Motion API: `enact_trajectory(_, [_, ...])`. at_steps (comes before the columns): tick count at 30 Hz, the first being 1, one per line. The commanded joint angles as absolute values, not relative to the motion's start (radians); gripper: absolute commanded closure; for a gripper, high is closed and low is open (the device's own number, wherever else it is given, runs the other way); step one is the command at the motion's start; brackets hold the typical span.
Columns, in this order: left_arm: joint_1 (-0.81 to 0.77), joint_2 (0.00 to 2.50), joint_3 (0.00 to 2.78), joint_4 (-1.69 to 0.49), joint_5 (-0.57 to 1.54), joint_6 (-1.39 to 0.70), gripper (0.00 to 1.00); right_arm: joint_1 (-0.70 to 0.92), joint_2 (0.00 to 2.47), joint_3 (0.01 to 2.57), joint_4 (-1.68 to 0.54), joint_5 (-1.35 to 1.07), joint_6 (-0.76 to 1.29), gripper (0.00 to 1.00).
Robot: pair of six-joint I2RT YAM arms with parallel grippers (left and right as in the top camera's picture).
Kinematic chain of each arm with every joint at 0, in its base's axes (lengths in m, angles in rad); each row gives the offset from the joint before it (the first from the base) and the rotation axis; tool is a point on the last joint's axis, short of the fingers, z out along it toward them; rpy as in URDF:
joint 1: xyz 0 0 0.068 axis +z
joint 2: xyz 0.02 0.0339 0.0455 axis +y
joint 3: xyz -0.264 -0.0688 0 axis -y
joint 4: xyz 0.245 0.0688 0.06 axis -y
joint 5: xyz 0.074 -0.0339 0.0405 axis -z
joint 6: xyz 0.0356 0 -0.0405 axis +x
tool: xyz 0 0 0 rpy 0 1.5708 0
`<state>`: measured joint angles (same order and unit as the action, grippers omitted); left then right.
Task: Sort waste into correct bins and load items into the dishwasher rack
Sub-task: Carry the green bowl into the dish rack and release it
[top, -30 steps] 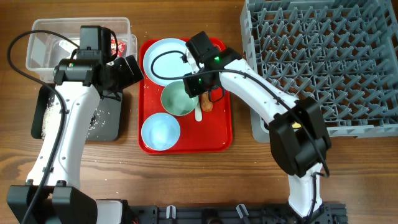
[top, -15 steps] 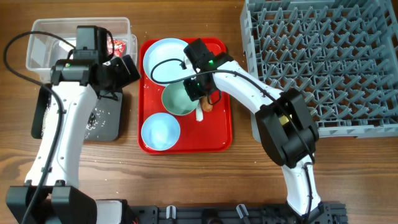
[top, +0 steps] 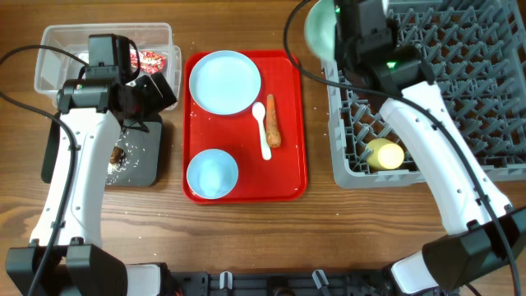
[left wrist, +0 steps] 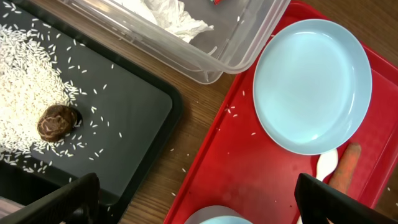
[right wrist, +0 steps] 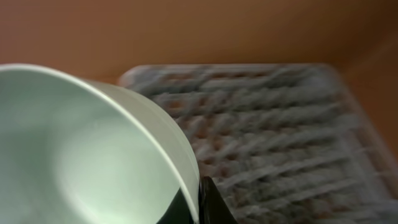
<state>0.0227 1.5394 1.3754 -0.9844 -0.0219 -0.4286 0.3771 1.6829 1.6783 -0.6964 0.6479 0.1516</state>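
Note:
My right gripper (top: pixel 341 33) is shut on the rim of a pale green bowl (top: pixel 320 25) and holds it tilted above the far left corner of the grey dishwasher rack (top: pixel 460 82). The right wrist view shows the bowl (right wrist: pixel 81 155), my finger (right wrist: pixel 200 200) on its rim and the blurred rack (right wrist: pixel 273 124). A yellow cup (top: pixel 384 154) lies in the rack. The pale blue plate (top: pixel 224 80), a pale blue bowl (top: pixel 212 173), the white spoon (top: pixel 263 127) and the carrot (top: pixel 272 122) lie on the red tray (top: pixel 292 177). My left gripper (left wrist: pixel 196 205) is open and empty.
The clear tub (top: pixel 57 49) holds the red wrapper (top: pixel 150 59) and white paper (left wrist: pixel 168 12). The black tub (top: pixel 144 164) holds rice (left wrist: pixel 25 81) and the brown lump (left wrist: pixel 57 120). A few rice grains lie on the tray and the wood.
My right gripper took the green bowl off the red tray and carried it up and right to the rack's far left corner. The left arm shifted slightly left.

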Motion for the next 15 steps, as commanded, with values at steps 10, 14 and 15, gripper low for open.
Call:
enact_trajectory(10, [0.031,1.537,1.372,-0.981,-0.035,-0.435,0.00,0.307,1.997,1.688,-0.074,1.093,-0.821,0.96])
enact_trajectory(14, [0.031,1.537,1.372,-0.981,-0.035,-0.434,0.00,0.300,2.116,1.688,-0.038,1.098,-0.864,0.96])
enact_trajectory(15, [0.031,1.537,1.372,-0.981,-0.035,-0.435,0.00,0.300,2.139,1.688,-0.037,1.110,-0.864,0.96])
